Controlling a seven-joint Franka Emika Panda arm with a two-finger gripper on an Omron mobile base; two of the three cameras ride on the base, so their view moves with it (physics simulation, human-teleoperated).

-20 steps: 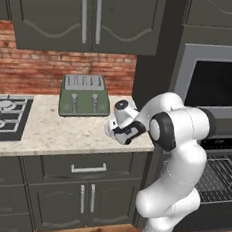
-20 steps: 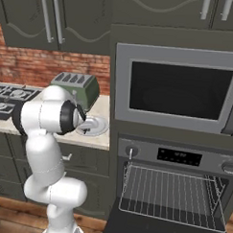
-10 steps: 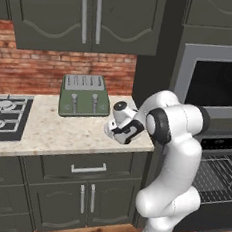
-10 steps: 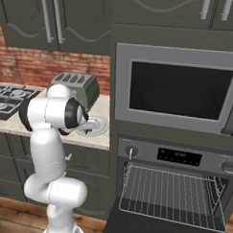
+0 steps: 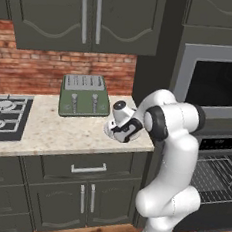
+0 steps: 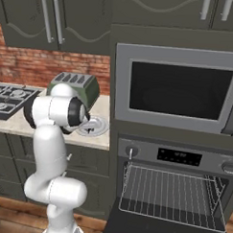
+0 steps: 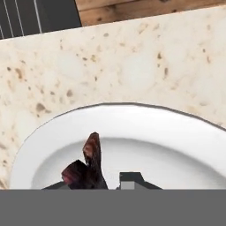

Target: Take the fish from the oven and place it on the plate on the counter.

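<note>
The fish (image 7: 90,163), a dark red piece, stands up over the small white plate (image 7: 132,119) between my gripper's (image 7: 95,185) fingertips. A sliver of plate shows between the fish and the right fingertip (image 7: 131,180); the grip itself is hidden. From the left base, the gripper (image 5: 124,133) hovers low over the plate (image 5: 108,131) on the beige counter (image 5: 61,133), right of the toaster. My arm covers part of the plate (image 6: 96,128) from the right base. The oven (image 6: 168,188) stands open at the lower right, its wire rack bare.
A green toaster (image 5: 85,95) sits just behind and left of the plate. The black gas hob (image 5: 2,114) is at the far left. A silver-framed dark-glass unit (image 6: 179,90) is above the oven. The lowered oven door (image 6: 133,224) juts out low.
The arm has leaned slightly further over the plate; the hand stays low above it. The toaster and plate have not moved.
</note>
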